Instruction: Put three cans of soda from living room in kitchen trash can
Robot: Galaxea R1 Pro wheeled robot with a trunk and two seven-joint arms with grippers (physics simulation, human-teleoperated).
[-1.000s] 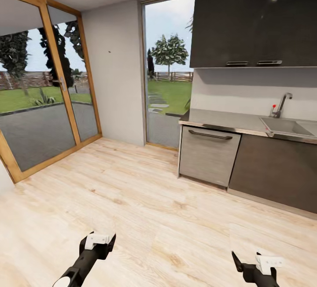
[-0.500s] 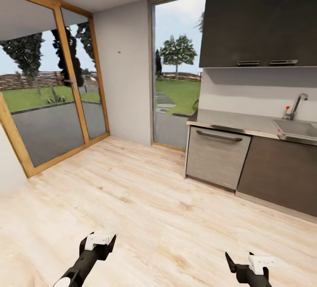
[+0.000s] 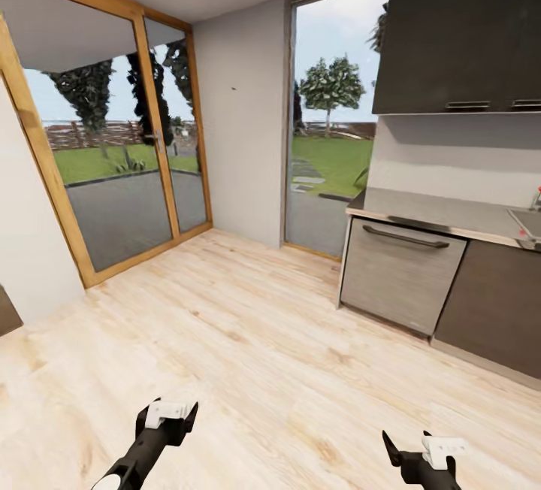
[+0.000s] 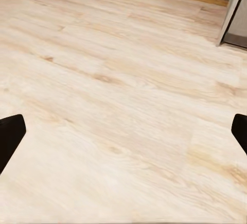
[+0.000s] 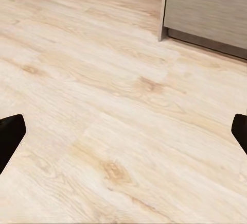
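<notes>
Black and white, the left gripper (image 3: 170, 418) and the right gripper (image 3: 418, 454) are hanging low over the floor (image 3: 248, 355), both with their fingers spread wide and nothing between them; in each wrist view the dark fingertips (image 4: 10, 136) are sitting at opposite edges with only bare boards in the gap. No can and no bin are showing anywhere, so which way either lies from the hands cannot be told, and the robot is judged to be travelling, not reaching. Pale wood-grain planks, matt and lightly knotted, are running ahead of both grippers. Ahead of the right gripper and off to its outer side, the brushed-metal dishwasher (image 3: 402, 273) is standing with a dark bar handle, flat-fronted and boxy, next to a dark cabinet door (image 3: 492, 302). A smooth steel counter (image 3: 443, 212) is lying above them, with flat dark wall cabinets (image 3: 466, 28) higher still. The right arm is the nearer one to this kitchen run. Ahead of the left gripper, further off, a wood-framed glass door (image 3: 113, 167) is showing lawn and trees, and a plain grey wall (image 3: 240, 122) is separating it from a tall window (image 3: 330, 129).
</notes>
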